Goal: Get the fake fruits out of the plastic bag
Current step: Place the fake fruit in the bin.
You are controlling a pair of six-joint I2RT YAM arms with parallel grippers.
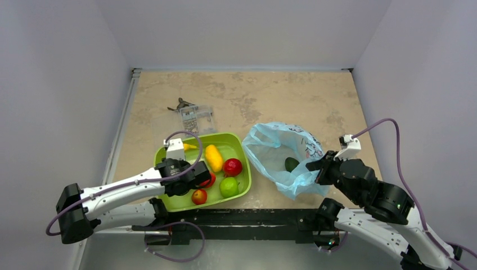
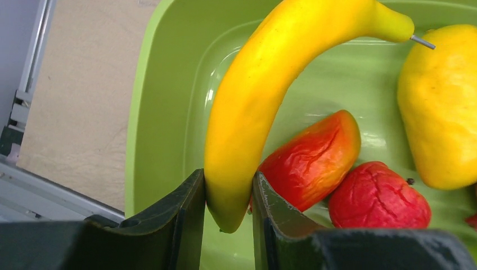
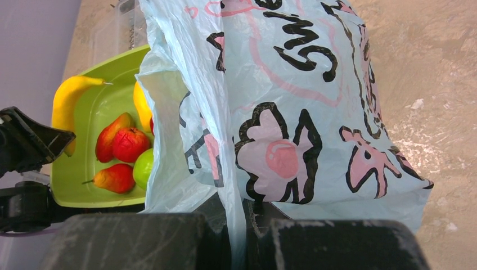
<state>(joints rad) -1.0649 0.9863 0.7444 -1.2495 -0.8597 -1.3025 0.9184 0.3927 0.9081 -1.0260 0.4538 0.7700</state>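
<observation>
My left gripper (image 2: 228,185) is shut on the lower end of the yellow banana (image 2: 264,84), which arches up over the lime-green tray (image 2: 163,112). Beside it in the tray lie the red-orange mango (image 2: 312,160) and a red round fruit (image 2: 379,197). From above, the left gripper (image 1: 194,171) hangs over the tray's left part, near the green apple (image 1: 228,187) and the small red-yellow apple (image 1: 199,196). My right gripper (image 3: 239,225) is shut on a fold of the light blue plastic bag (image 3: 281,101). The dark green avocado (image 1: 291,163) shows inside the bag's open mouth (image 1: 281,154).
A plain orange-yellow oval fruit (image 1: 214,157) lies in the tray's middle. A clear plastic piece with a dark object (image 1: 194,115) sits on the table behind the tray. Walls close in the table on the left, right and back.
</observation>
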